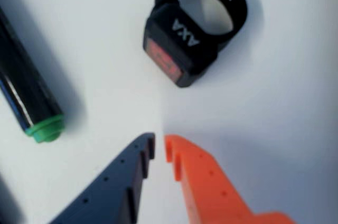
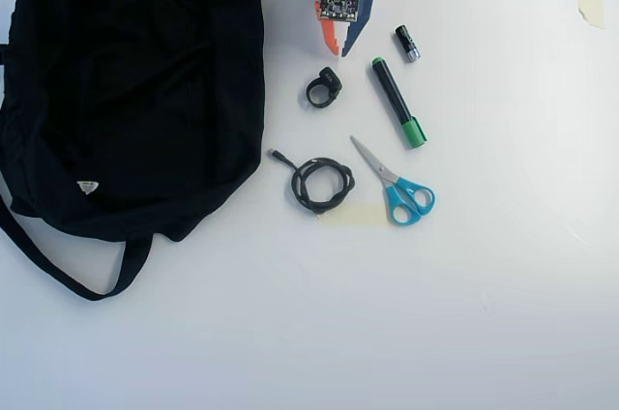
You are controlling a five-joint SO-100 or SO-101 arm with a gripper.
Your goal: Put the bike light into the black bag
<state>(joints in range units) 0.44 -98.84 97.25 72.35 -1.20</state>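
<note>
The bike light (image 1: 193, 31) is a small black ring strap with a blocky head marked AXA and a red lens; it lies on the white table just beyond my fingertips in the wrist view. From overhead the bike light (image 2: 324, 88) sits a little below my gripper (image 2: 338, 50). My gripper (image 1: 159, 147) has one dark blue and one orange finger, nearly together with a thin gap and nothing between them. The black bag (image 2: 135, 81) lies floppy at the left, its white label (image 2: 87, 187) near its lower edge.
A black marker with a green cap (image 2: 398, 102) lies right of the light, also in the wrist view as the marker (image 1: 26, 97). A short black-and-silver cylinder (image 2: 407, 43), blue-handled scissors (image 2: 397, 183) and a coiled black cable (image 2: 319, 183) lie nearby. The bag's strap (image 2: 68, 275) loops lower left.
</note>
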